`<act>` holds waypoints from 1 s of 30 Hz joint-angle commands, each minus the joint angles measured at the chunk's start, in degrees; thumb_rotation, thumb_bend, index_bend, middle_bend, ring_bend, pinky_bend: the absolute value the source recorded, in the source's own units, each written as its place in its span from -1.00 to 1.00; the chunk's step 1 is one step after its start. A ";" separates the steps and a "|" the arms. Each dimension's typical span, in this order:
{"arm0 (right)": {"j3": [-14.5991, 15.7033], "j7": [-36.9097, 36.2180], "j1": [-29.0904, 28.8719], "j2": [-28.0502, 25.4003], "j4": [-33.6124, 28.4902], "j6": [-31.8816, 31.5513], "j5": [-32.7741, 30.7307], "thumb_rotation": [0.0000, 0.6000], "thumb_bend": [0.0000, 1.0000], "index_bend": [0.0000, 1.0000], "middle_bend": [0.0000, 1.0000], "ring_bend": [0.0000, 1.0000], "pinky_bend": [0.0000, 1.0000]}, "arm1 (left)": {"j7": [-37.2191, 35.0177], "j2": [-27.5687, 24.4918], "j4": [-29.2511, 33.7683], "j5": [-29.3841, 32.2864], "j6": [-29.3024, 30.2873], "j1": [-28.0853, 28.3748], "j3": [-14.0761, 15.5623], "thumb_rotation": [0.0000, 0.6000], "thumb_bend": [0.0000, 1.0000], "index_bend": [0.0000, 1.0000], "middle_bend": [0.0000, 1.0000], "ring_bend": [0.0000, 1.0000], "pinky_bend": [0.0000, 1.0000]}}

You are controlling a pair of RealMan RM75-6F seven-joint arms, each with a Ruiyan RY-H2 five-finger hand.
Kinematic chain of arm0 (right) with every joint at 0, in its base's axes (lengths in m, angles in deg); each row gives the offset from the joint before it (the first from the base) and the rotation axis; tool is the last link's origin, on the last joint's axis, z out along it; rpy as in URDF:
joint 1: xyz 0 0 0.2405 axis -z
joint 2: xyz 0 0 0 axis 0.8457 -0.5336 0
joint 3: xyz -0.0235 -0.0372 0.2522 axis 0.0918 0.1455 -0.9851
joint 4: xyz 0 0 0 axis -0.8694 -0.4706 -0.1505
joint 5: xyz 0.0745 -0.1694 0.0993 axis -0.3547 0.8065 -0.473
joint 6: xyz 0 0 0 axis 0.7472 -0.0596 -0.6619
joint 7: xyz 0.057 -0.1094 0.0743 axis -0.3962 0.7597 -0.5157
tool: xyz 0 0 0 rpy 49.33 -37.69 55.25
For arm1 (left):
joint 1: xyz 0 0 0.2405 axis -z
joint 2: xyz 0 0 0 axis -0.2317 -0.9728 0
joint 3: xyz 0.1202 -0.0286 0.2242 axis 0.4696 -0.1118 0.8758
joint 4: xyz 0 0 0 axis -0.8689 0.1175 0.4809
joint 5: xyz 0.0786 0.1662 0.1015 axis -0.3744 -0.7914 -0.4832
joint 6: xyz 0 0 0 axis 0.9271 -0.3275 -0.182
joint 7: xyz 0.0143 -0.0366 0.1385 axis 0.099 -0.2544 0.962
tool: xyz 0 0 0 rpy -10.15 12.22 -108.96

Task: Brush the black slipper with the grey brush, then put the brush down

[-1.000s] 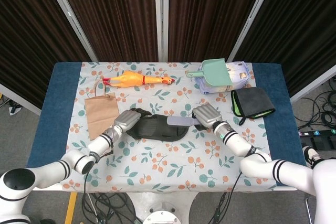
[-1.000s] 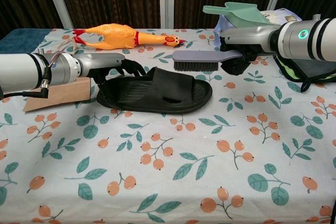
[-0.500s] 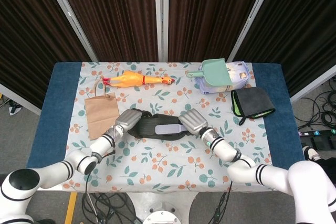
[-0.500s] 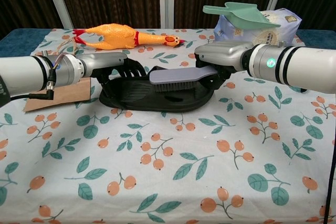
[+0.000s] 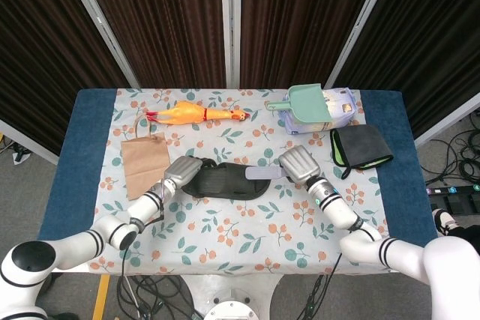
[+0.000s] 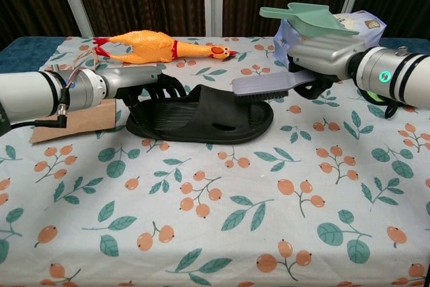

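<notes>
Rubber chicken [image 5: 196, 113], paper bag [image 5: 144, 163], scoop [image 5: 306, 102], cloth [image 5: 360, 146].

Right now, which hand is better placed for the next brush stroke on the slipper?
Right hand: it already holds the brush over the slipper. Left hand grips the slipper's far end, steadying it.

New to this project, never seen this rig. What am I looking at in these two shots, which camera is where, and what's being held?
It is a two-armed robot with humanlike hands, working at a table with a floral cloth. One picture looks down from its head, the other looks forward from its chest.

The left hand grips one end of the black slipper, steadying it. The right hand holds the grey brush with its bristles at the slipper's other end.

Also on the table: a rubber chicken, a brown paper bag, a green scoop resting on a white pouch, and a folded dark cloth.
</notes>
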State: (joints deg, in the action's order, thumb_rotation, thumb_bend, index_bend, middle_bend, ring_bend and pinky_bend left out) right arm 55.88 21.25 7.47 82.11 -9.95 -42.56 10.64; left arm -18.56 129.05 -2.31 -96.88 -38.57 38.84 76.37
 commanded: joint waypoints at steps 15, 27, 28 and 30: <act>-0.62 0.14 -1.32 6.99 5.38 2.79 2.55 1.00 0.19 1.00 1.00 1.00 1.00 | 0.96 -0.72 1.42 0.90 0.05 0.38 -0.05 1.00 -0.94 -0.19 0.05 -0.29 -0.42; -0.48 -5.34 3.75 0.08 0.25 -3.57 5.59 1.00 0.19 1.00 1.00 1.00 1.00 | 0.99 -1.17 1.46 1.05 0.18 0.22 0.22 1.00 -0.95 -0.19 0.05 -0.29 -0.42; -0.70 -5.99 3.52 0.00 -0.60 -3.66 6.19 1.00 0.19 1.00 1.00 1.00 1.00 | 0.93 -1.18 1.56 1.04 0.21 0.23 0.21 1.00 -0.95 -0.19 0.05 -0.29 -0.42; -1.06 -6.21 2.73 0.52 -1.20 -2.89 6.59 1.00 0.19 1.00 1.00 1.00 1.00 | 0.77 -1.20 1.71 1.01 0.18 0.27 0.21 1.00 -0.94 -0.19 0.05 -0.29 -0.42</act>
State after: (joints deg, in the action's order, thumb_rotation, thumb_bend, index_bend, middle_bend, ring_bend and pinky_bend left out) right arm 55.18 15.49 10.56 82.71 -10.57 -45.52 16.66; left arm -17.80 127.86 -0.61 -95.87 -38.39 39.09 76.58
